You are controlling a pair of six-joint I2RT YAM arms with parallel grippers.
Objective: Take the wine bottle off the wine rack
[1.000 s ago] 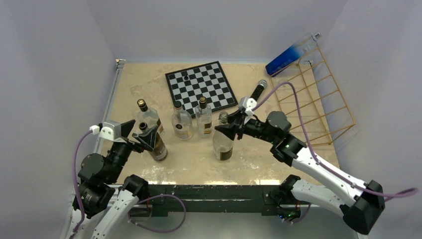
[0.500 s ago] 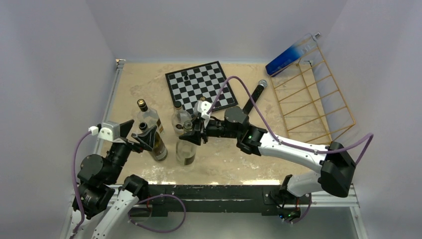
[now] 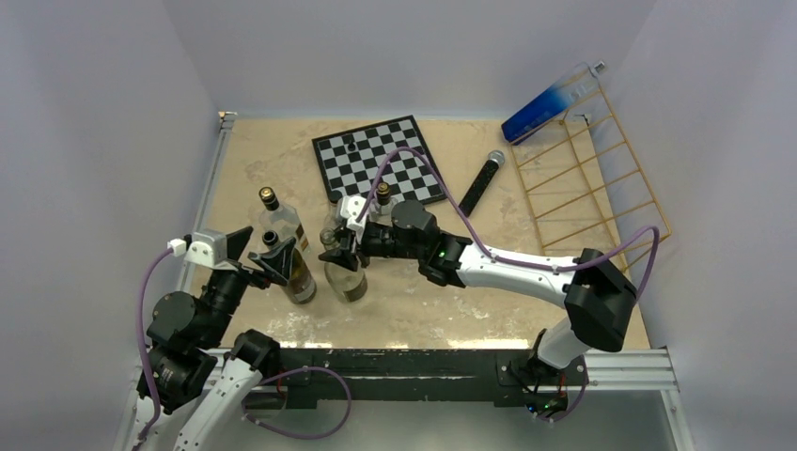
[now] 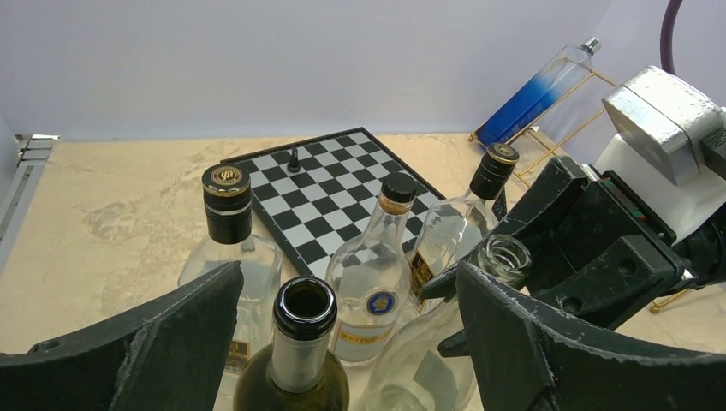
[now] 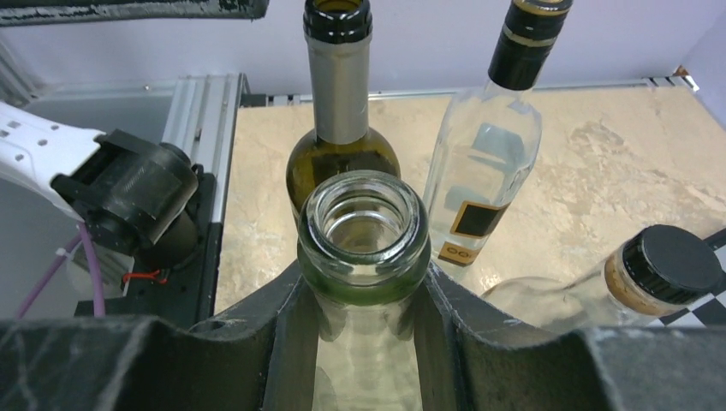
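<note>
Gripping the wine bottle (image 5: 364, 224) by its neck, right gripper (image 5: 364, 304) — left gripper (image 4: 351, 272) spread wide — wine rack (image 3: 594, 178) well apart.

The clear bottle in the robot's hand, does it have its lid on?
No, open. The clear bottle clamped in the right gripper shows a bare glass mouth you can see down into; no cap.

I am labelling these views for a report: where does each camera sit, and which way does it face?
Top external: above and behind the bases, looking down on the table; the left arm and right arm show.
Left wrist: low, facing the far wall and chessboard; the open left gripper frames it.
Right wrist: facing across toward the left arm; the right gripper clamps the clear bottle.
Shared: both wrist views show that clear bottle.
</note>
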